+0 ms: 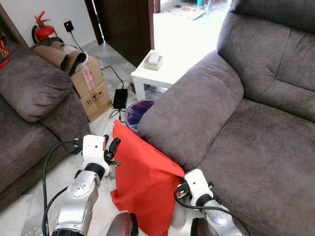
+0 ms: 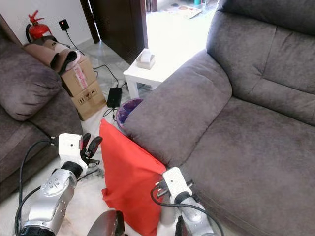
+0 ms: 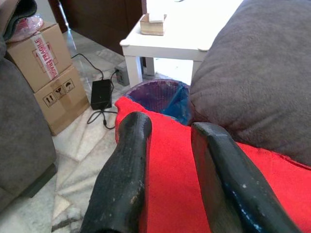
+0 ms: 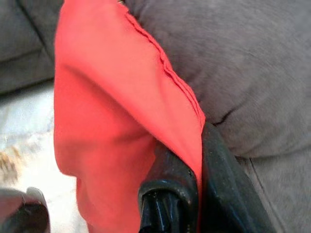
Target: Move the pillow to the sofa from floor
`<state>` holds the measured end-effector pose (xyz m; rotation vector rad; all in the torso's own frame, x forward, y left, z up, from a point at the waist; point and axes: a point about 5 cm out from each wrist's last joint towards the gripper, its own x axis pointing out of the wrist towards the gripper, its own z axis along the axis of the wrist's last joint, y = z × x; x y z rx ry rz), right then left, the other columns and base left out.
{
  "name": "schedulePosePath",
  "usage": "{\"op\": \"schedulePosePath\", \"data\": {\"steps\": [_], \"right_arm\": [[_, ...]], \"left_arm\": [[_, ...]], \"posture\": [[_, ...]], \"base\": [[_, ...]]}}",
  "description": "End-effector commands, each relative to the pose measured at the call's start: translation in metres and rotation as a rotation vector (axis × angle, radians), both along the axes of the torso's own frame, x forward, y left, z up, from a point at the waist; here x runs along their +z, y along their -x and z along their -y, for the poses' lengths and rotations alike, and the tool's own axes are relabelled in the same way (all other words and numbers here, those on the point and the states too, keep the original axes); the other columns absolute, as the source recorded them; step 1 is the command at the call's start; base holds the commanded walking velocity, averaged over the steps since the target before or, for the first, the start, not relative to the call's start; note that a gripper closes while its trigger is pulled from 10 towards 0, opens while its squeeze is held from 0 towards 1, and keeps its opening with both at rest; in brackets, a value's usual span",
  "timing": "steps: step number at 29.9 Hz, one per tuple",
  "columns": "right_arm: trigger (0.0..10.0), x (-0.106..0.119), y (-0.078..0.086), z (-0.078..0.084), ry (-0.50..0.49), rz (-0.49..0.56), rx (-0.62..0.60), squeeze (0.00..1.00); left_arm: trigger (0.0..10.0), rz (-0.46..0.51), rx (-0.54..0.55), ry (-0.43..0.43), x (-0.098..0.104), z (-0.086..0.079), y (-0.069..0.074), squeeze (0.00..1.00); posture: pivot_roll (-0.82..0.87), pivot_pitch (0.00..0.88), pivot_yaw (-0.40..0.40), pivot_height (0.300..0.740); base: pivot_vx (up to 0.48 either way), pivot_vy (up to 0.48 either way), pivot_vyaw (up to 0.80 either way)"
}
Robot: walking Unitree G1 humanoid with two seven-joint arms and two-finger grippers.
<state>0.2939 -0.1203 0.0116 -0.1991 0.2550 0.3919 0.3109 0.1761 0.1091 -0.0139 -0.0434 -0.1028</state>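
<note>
A: Head views. The flat red fabric pillow [image 1: 142, 182] stood on edge on the pale tiled floor [image 1: 19, 211], leaning against the padded arm of the grey suede sofa [image 1: 256, 147]. The left hand [image 1: 112, 150] sat at the pillow's upper left edge; the right hand [image 4: 187, 187] was low at its right corner.

B: Grip on either?

A: Left wrist view: both black fingers [image 3: 124, 170] were spread apart over the red cloth, holding nothing. Right wrist view: the fingers were pinched on the pillow's seamed edge, cloth caught between them.

B: So one corner held. Advice for the lift?

A: I judged the left hand should close on the top edge first, so the weight hung from two points. Then raise it high enough to clear the sofa arm before swinging right onto the seat.

B: Hazards?

A: A purple woven bin [image 3: 160, 94] and a white side tabletop [image 1: 162, 71] stood just behind the pillow; a one-corner lift might let the slack cloth sag and drag.
</note>
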Motion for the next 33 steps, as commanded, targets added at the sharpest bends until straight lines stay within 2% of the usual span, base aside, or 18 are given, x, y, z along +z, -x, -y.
{"op": "schedulePosePath", "data": {"steps": [1,2,4,6,10,19,28,33], "right_arm": [[10.0,0.003,-0.002,0.001,-0.07,0.004,-0.049,0.0],[10.0,0.004,-0.003,0.002,-0.086,0.005,-0.059,0.0],[10.0,0.006,-0.003,0.003,-0.23,-0.005,-0.094,0.0],[10.0,0.006,-0.002,0.003,-0.275,-0.01,-0.103,0.0],[10.0,0.003,0.001,0.0,-0.259,-0.025,-0.058,0.0],[10.0,0.015,-0.006,0.004,-0.319,0.007,-0.036,0.0],[10.0,0.027,-0.013,0.002,-0.363,0.05,-0.001,0.0],[10.0,0.033,-0.012,-0.001,-0.356,0.063,0.112,0.0]], "left_arm": [[10.0,-0.015,0.016,-0.006,-0.004,-0.007,0.002,0.0],[10.0,-0.017,0.017,-0.006,-0.005,-0.008,0.002,0.0],[10.0,-0.019,0.015,-0.009,-0.006,-0.01,0.003,0.0],[10.0,-0.018,0.014,-0.009,-0.007,-0.009,0.003,0.0],[10.0,-0.018,0.017,-0.007,-0.008,-0.009,0.004,0.0],[10.0,-0.029,-0.001,-0.01,-0.011,-0.009,0.006,0.0],[10.0,-0.026,-0.028,-0.016,-0.009,-0.007,0.005,0.0],[10.0,-0.047,-0.076,-0.041,-0.011,-0.008,0.006,0.0]], "posture": [[-0.04,0.145,0.103,0.637],[-0.04,0.145,0.103,0.637],[-0.03,0.147,0.111,0.637],[-0.02,0.154,0.108,0.642],[0.0,0.149,0.099,0.672],[0.0,0.146,0.094,0.737],[0.0,0.144,0.094,0.74],[0.0,0.141,0.097,0.74]], "base": [[0.0,0.0,0.0],[0.0,0.0,0.0],[0.0,0.0,0.0],[0.0,0.0,0.0],[0.0,0.0,0.0],[0.0,0.0,0.0],[0.0,0.0,0.0],[0.0,0.0,0.0]]}}
